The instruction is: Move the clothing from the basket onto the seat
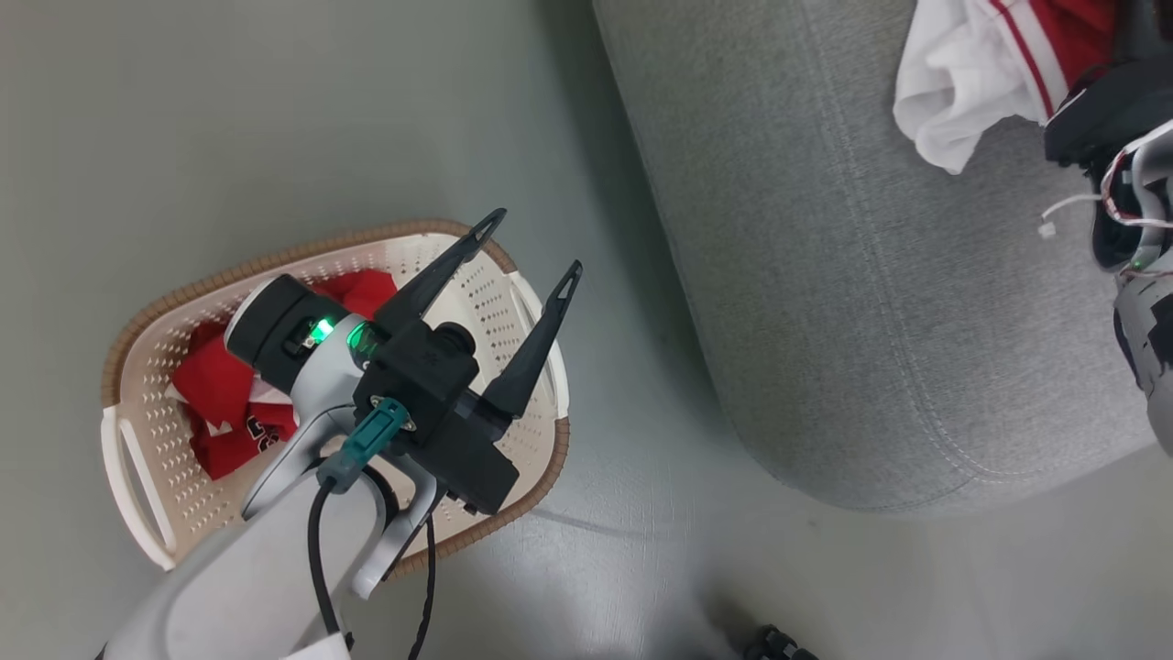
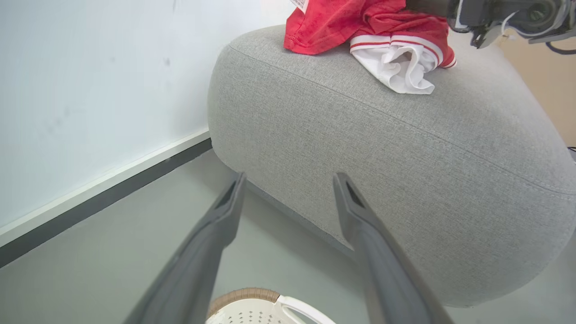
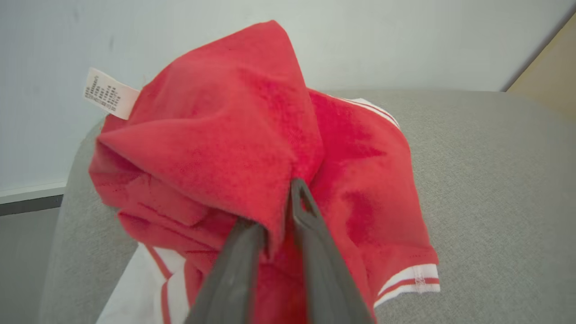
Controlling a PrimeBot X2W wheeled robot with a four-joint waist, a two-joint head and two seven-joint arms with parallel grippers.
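Note:
The cream basket (image 1: 147, 477) with a brown rim stands on the floor at lower left. In it lies a red garment with dark lettering (image 1: 220, 403), partly hidden by my left arm. My left gripper (image 1: 535, 242) hovers open and empty over the basket's far right side, and it points at the grey seat (image 2: 405, 157). A second red and white garment (image 1: 971, 64) lies bunched on the seat (image 1: 871, 302). My right gripper (image 3: 274, 211) is shut on a fold of that red clothing (image 3: 216, 148), just above the cushion.
A pale wall with a dark baseboard (image 2: 103, 198) runs behind the seat. Grey floor (image 1: 623, 513) separates basket and seat. A small dark object (image 1: 774, 643) sits at the bottom edge. The basket rim (image 2: 252, 294) shows below my left fingers.

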